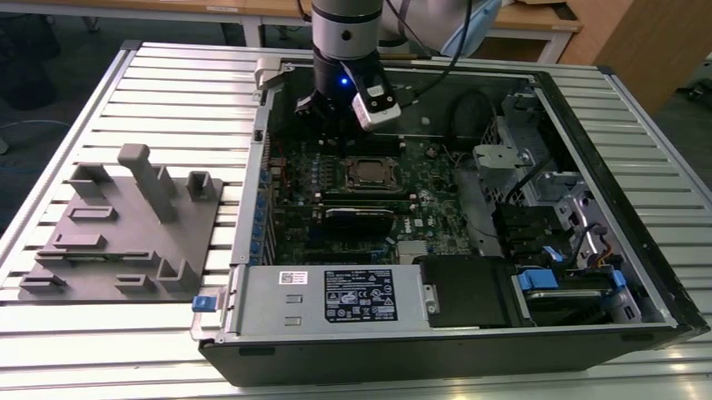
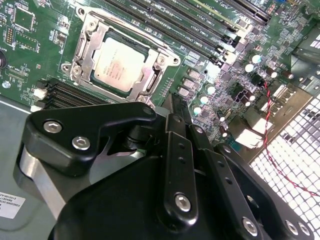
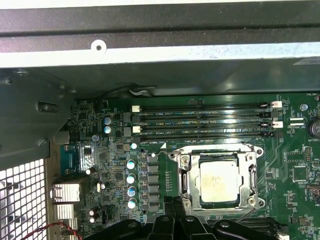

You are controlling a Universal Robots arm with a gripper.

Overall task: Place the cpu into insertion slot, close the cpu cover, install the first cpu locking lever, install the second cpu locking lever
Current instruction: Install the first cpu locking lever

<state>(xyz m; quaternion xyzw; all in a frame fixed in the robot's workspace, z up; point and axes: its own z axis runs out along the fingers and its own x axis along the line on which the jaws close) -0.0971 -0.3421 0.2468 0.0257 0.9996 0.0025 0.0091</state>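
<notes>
On the tabletop (image 1: pixel 178 75) the fixture plate (image 1: pixel 122 242) lies at the exterior view's left of the computer case (image 1: pixel 445 354); inside, the cpu (image 2: pixel 119 65) sits in the insertion slot (image 2: pixel 75 67) under the cpu cover (image 2: pixel 127 37).

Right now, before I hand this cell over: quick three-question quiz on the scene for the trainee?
1. True or false: the cpu lies on the board with the cover down over its edges.
2. Pick one. In the exterior view, the case stands: A, on the tray; B, to the tray's right; C, to the tray's left.
3. Short answer: which does the claw hang nearer, the cpu or the tray?
Key: 1 true; 2 B; 3 the cpu.
</notes>
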